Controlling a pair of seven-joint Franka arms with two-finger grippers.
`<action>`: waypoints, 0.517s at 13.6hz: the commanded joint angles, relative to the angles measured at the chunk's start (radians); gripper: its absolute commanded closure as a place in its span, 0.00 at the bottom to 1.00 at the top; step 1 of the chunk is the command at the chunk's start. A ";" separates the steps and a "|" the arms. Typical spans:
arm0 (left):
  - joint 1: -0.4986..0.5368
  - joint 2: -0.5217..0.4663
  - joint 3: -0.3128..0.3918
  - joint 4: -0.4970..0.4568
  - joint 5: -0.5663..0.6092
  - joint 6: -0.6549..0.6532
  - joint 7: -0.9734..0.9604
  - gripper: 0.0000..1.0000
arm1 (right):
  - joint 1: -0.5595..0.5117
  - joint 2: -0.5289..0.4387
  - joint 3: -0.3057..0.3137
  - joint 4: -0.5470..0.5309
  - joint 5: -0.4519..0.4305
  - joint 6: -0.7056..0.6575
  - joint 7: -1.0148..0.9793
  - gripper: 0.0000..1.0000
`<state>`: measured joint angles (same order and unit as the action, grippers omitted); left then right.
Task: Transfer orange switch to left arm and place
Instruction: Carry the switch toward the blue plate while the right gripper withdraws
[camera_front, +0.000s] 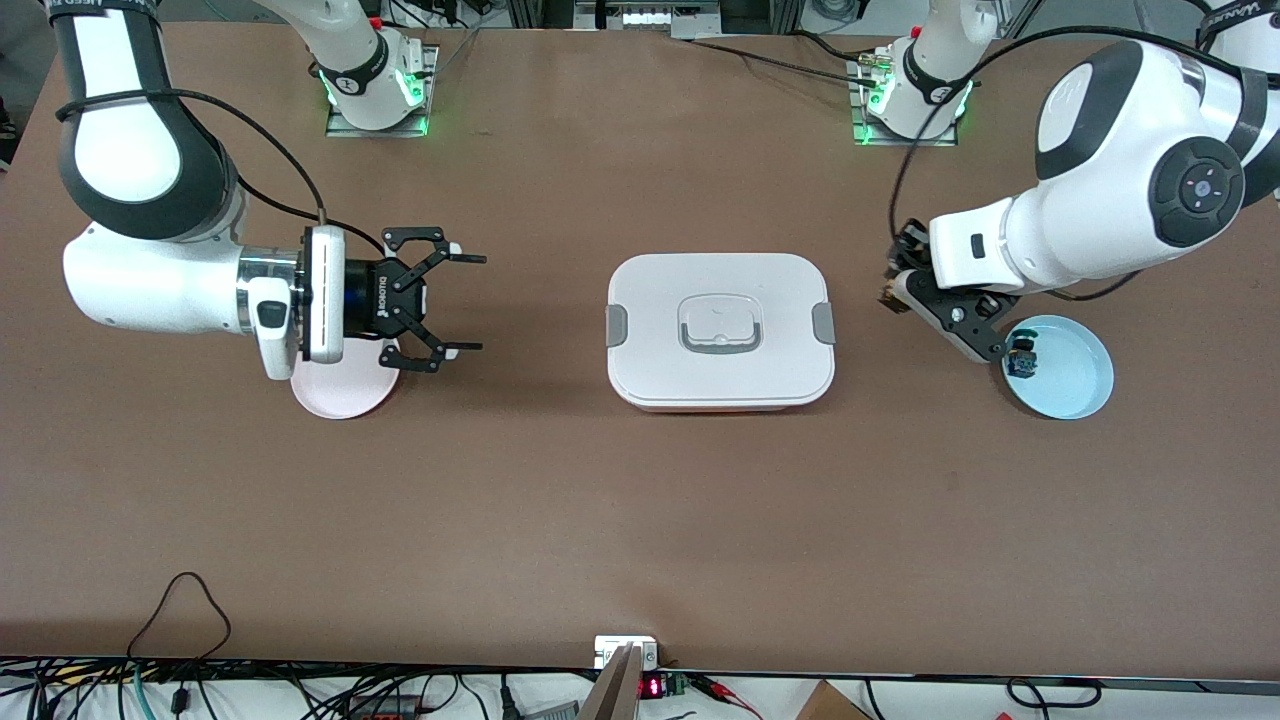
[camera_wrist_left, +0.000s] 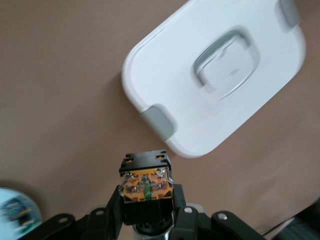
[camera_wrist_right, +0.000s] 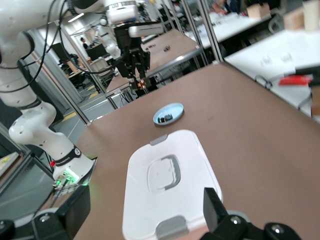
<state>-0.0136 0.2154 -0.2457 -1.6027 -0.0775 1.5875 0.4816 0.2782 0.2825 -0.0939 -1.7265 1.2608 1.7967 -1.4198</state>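
left tool (camera_wrist_left: 148, 212) clamping orange switch (camera_wrist_left: 146, 184), right tool (camera_front: 447, 302) wide open, empty, blue switch (camera_front: 1023, 360) in blue plate (camera_front: 1080, 385)

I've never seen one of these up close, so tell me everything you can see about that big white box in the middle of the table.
The box is a white, rounded-rectangular container, plastic by its look, with its lid on. A grey clip sits at each short end, and the lid has a grey-edged handle recess in its middle. It lies flat on the brown table, between the pink plate and the blue plate. Neither gripper touches it.
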 joint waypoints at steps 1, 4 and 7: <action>0.029 0.021 -0.001 0.000 0.152 -0.021 0.205 0.86 | 0.007 -0.034 -0.009 -0.007 -0.098 0.012 0.297 0.00; 0.107 0.061 -0.003 -0.011 0.295 -0.003 0.476 0.86 | 0.016 -0.035 -0.007 0.022 -0.173 0.024 0.560 0.00; 0.235 0.082 -0.003 -0.066 0.389 0.134 0.781 0.83 | 0.013 -0.048 -0.009 0.025 -0.277 0.013 0.776 0.00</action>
<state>0.1389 0.2921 -0.2372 -1.6297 0.2662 1.6418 1.0846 0.2876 0.2514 -0.0985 -1.7047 1.0528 1.8163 -0.7636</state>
